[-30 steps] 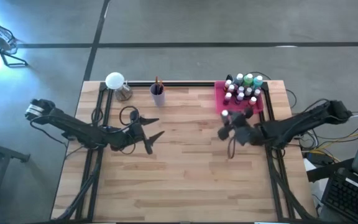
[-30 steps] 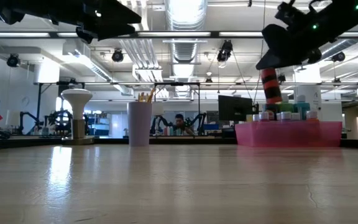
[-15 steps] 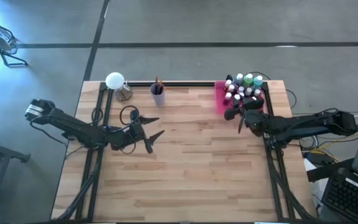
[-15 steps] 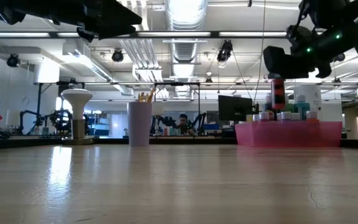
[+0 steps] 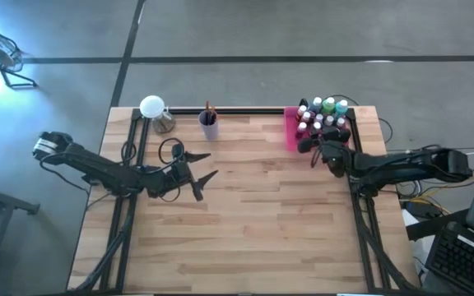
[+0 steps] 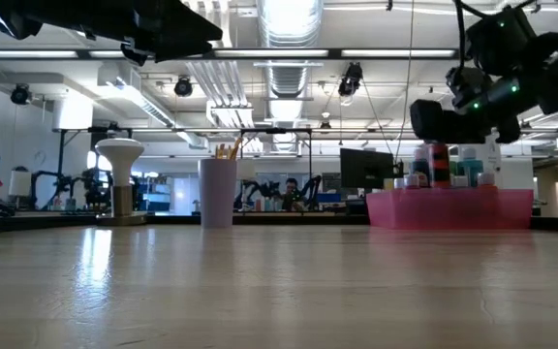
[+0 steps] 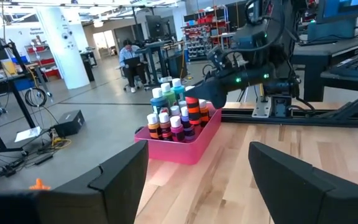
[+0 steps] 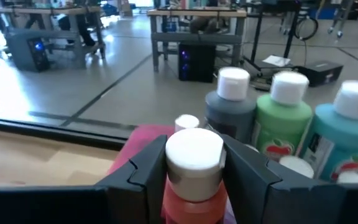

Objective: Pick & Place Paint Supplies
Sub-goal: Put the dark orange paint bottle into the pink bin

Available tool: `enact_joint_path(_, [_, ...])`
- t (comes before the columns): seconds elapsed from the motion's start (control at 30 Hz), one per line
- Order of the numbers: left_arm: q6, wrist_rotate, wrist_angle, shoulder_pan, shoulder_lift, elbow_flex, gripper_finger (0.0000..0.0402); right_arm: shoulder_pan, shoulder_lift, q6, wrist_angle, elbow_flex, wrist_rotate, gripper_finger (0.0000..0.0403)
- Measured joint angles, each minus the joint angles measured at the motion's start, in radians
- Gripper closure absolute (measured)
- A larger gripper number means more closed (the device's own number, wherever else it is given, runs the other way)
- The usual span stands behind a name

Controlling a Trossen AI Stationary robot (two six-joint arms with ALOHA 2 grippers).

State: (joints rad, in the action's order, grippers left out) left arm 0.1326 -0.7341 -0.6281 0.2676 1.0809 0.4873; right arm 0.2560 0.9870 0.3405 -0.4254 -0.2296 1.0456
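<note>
My right gripper [image 5: 309, 148] is over the near left corner of the pink tray [image 5: 290, 131], shut on a red paint bottle with a white cap [image 8: 194, 152]. In the low view this bottle [image 6: 440, 163] stands upright among the others, its bottom hidden by the tray wall [image 6: 453, 208]. Several white-capped bottles [image 5: 323, 115] stand in the tray; grey [image 8: 229, 109], green [image 8: 284, 115] and teal [image 8: 353, 121] ones show just beyond my fingers. My left gripper [image 5: 208, 166] hangs open over the table's left half, its fingers [image 7: 123, 180] wide apart. Brushes stand in the lilac cup [image 5: 209, 123]. My right gripper pinches the red bottle between its two fingers [image 8: 145, 168], by its white cap [image 8: 191, 190]. The fingers come slanting from the table's right and near side. The bottle is upright; whether its bottom rests on the tray I cannot tell.
A white-shaded lamp [image 5: 152, 107] stands at the far left corner, beside the lilac cup [image 6: 216, 192]. Dark rails run along the table's left, right and far edges. Bare wood [image 5: 245, 222] fills the middle and near part of the table.
My right gripper has carried the red bottle from above the bare wood toward the far edge, over the pink tray, and then down among the other bottles. It has stayed shut on the bottle, which has kept upright.
</note>
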Motion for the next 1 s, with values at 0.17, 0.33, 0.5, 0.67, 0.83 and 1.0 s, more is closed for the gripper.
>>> enact_joint_path(0.17, [0.001,0.0,0.0,-0.003,0.0,0.0,0.0119,0.017,0.059,0.0,-0.176,0.075,-0.001,0.0289])
enact_joint_path(0.33, [0.003,0.001,0.0,-0.009,0.0,0.0,0.0119,0.018,0.134,0.0,-0.293,0.1,-0.007,0.028])
enact_joint_path(0.5, [0.003,0.001,0.0,-0.013,0.0,0.0,0.0119,0.018,0.219,0.022,-0.313,0.087,-0.007,0.0268])
enact_joint_path(0.67, [0.003,0.001,0.0,-0.013,0.0,0.0,0.0119,0.018,0.312,0.052,-0.316,0.074,-0.006,0.0288])
enact_joint_path(0.83, [0.003,0.001,0.0,-0.012,0.0,0.0,0.0119,0.022,0.383,0.119,-0.323,0.074,-0.005,0.0276])
enact_joint_path(1.0, [0.003,0.001,0.0,-0.013,0.0,0.0,0.0119,0.029,0.436,0.172,-0.323,0.076,-0.004,0.0255])
